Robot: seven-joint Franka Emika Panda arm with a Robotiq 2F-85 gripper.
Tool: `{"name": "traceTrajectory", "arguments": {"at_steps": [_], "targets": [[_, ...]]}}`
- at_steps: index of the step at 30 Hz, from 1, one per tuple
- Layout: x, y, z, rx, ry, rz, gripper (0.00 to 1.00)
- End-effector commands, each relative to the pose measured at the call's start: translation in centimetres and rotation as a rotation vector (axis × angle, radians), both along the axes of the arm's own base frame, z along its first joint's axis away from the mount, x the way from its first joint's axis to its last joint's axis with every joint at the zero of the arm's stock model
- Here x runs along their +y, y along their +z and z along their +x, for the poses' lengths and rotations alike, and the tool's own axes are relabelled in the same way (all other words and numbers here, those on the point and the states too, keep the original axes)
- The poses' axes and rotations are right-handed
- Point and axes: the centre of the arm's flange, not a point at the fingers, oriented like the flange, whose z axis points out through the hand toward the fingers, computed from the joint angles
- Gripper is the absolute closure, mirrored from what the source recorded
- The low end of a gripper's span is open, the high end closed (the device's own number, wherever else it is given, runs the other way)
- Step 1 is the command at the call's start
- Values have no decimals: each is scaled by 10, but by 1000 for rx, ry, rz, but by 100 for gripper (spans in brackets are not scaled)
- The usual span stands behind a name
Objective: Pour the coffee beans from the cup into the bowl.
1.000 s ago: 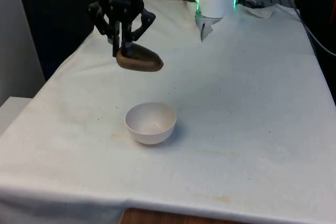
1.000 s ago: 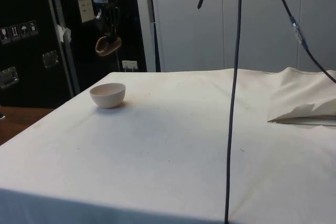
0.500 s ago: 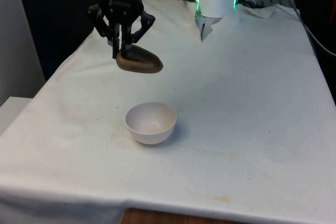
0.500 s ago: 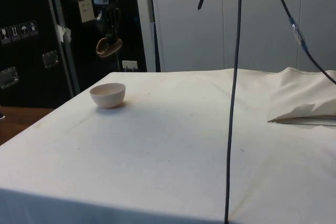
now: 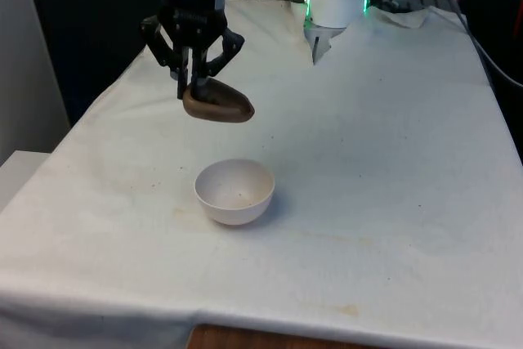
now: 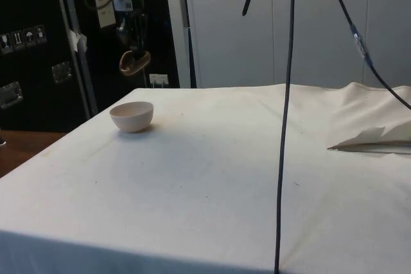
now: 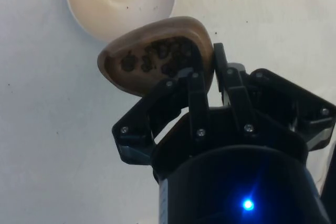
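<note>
A: Start near the camera. What did you have in front of you?

B: You had the bench (image 5: 392, 202) under its white cloth, bare along the near edge apart from some faint stains. Then came the bowl (image 5: 234, 191), pale, upright, resting on the cloth towards the front view's left. A few dark specks lay inside it; whether those were beans or marks, I could not tell.

A: And beyond the bowl?

B: Your cup (image 5: 216, 105), brown and rounded, hung in the air above the bench and behind the bowl, well clear of it. The jaws (image 5: 194, 87) pinched its rim, one finger inside the wall and one outside. The wrist view showed beans (image 7: 157, 59) lying dark in the cup's hollow, with the bowl's rim just past the cup's far lip.

A: Was the cup over the bowl?

B: Not squarely, as far as I could judge. In the front view the cup sat farther back than the bowl; in the side view it hung high above it. You looked to be at the carry, with the pour not yet begun.

A: What could have gone wrong from there?

B: Tipping too soon would have dropped beans on the cloth short of the bowl. Pouring from that height could have made them bounce out over the rim. The hold was only a thin pinch on one side of the rim, so a quick wrist roll might have let the cup swing or slip. Coming down carelessly, you could have knocked the light bowl aside.
</note>
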Motion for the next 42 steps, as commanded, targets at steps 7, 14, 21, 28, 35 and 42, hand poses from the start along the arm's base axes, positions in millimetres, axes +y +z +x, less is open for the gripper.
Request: {"name": "traceTrajectory", "arguments": {"at_steps": [7,14,21,28,35,42], "targets": [[7,-9,4,-2,1,-42,98],[12,-12,5,2,1,-60,98],[11,-24,9,-8,-9,-108,98],[12,-31,11,-14,-14,-140,98],[12,-37,12,-17,-20,-170,98],[11,-43,12,-21,-30,-214,98]]}}
